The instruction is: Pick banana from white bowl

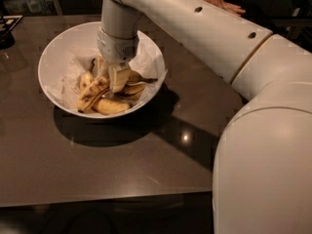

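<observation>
The white bowl stands at the back left of the dark table and is lined with crumpled white paper. Several bananas lie in it. The long brown-speckled banana lies slanted at the bowl's front left, with shorter, cleaner bananas beside it. My gripper reaches straight down into the bowl and sits among the bananas, just right of the speckled banana's upper end. My wrist hides the middle of the pile.
My white arm spans from the bowl to the lower right and covers the table's right side. A person's hand rests at the table's far edge. A dark object sits at the far left. The table's front edge runs along the bottom.
</observation>
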`<act>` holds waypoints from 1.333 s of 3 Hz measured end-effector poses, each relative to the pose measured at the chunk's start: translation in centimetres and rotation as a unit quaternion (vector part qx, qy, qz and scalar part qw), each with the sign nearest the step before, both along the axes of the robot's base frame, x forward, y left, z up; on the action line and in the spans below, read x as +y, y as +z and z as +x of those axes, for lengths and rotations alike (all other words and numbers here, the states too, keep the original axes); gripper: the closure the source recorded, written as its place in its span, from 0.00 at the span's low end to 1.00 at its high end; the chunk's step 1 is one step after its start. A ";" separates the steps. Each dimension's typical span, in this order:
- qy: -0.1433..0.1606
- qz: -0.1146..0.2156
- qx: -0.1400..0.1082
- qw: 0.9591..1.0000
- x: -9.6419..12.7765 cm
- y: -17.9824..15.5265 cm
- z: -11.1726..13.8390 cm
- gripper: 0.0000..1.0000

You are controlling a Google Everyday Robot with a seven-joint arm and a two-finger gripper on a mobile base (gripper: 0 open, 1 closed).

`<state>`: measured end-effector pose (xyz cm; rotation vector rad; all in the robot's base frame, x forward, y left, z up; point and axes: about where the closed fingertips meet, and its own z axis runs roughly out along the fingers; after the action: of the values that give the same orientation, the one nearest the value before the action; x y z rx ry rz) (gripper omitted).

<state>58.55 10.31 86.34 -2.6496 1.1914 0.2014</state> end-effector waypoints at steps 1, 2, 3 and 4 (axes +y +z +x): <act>-0.004 0.006 -0.005 1.000 -0.1 0.8 -0.3 1.00; -0.010 0.017 0.000 1.000 -0.8 3.2 -1.9 1.00; -0.007 0.022 -0.001 1.000 -1.3 5.8 -4.1 1.00; -0.005 0.025 -0.005 1.000 -1.8 8.0 -6.6 1.00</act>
<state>52.00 8.53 94.36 -2.5975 1.1807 0.2123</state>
